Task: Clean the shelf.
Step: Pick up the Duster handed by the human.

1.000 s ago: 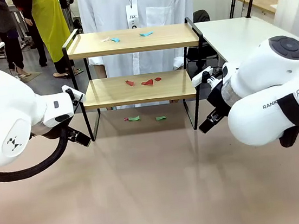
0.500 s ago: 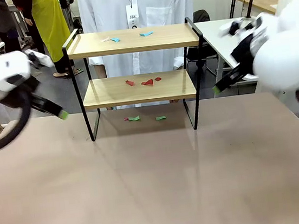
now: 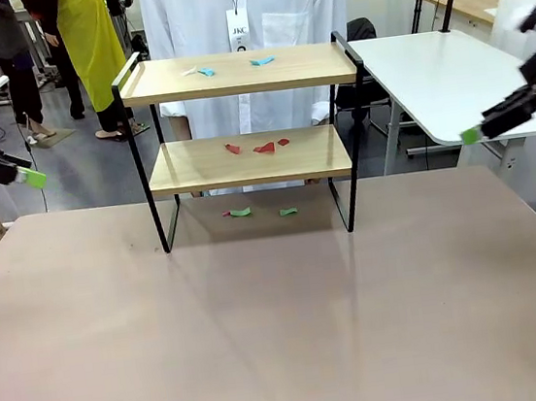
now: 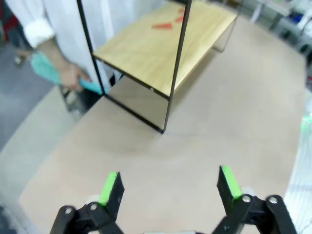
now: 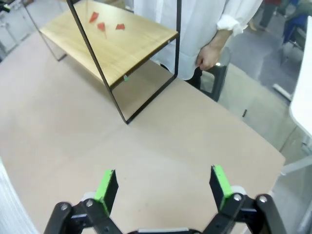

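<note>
Green-padded tools [image 4: 169, 173] [image 5: 162, 171] wide, apparently empty

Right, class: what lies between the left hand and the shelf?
Bare tan tabletop, nothing else, as the left wrist view shows between the left hand and the shelf.

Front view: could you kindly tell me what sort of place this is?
Probably a lab or workshop: a shelf on a tan table, a person in a white coat behind it, a white table alongside.

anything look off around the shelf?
Yes, litter on the shelf: blue scraps on the top board, red scraps on the lower one, green scraps on the table beneath.
</note>
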Motion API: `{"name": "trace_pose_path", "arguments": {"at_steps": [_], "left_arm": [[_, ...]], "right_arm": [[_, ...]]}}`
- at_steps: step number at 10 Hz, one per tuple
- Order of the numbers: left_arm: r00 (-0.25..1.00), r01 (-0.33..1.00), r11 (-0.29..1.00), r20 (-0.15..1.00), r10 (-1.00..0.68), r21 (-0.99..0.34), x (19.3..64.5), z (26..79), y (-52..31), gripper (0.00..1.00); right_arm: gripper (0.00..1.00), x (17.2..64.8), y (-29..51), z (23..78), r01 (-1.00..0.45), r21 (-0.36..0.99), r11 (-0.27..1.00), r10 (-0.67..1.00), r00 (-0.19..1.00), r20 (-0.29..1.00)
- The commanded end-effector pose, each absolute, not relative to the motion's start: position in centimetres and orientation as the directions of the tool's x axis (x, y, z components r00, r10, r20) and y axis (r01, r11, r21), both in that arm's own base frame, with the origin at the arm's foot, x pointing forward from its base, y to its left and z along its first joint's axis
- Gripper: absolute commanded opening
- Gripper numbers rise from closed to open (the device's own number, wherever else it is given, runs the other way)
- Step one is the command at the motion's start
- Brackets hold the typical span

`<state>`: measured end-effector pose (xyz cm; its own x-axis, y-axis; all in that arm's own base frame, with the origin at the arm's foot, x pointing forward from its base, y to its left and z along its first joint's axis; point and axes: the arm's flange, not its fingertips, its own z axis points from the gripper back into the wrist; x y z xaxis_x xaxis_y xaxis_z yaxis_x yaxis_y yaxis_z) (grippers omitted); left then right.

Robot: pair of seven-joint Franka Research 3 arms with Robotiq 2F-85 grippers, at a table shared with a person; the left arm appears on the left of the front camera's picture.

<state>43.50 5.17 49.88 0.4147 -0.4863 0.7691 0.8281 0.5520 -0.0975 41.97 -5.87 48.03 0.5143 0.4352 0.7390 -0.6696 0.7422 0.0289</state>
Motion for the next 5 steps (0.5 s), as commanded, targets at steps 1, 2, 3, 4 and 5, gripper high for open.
{"name": "trace_pose_path", "arguments": {"at_steps": [1, 2, 3, 4, 5], "left_arm": [[0.407, 0.880, 0.431, 0.786, -0.465, -0.201, 46.6, 47.6, 8.2, 1.00], [0.436, 0.864, 0.454, 0.778, -0.453, -0.220, 46.8, 47.3, 9.2, 1.00], [0.546, 0.774, 0.608, 0.672, -0.501, -0.176, 46.7, 47.0, 8.4, 1.00], [0.396, 0.870, 0.459, 0.811, -0.430, -0.181, 44.5, 47.8, 8.6, 1.00], [0.396, 0.870, 0.459, 0.811, -0.430, -0.181, 44.5, 47.8, 8.6, 1.00]], "right_arm": [[1.00, 44.5, -8.8, 45.6, -0.710, 0.078, 0.700, 0.408, 0.488, 0.772], [1.00, 44.4, -9.1, 44.6, -0.679, 0.106, 0.727, 0.345, 0.494, 0.798], [1.00, 42.2, -8.4, 46.7, -0.682, 0.049, 0.729, 0.423, 0.506, 0.752], [1.00, 42.2, -8.4, 46.7, -0.682, 0.049, 0.729, 0.423, 0.506, 0.752], [1.00, 42.2, -8.4, 46.7, -0.682, 0.049, 0.729, 0.423, 0.506, 0.752]]}}
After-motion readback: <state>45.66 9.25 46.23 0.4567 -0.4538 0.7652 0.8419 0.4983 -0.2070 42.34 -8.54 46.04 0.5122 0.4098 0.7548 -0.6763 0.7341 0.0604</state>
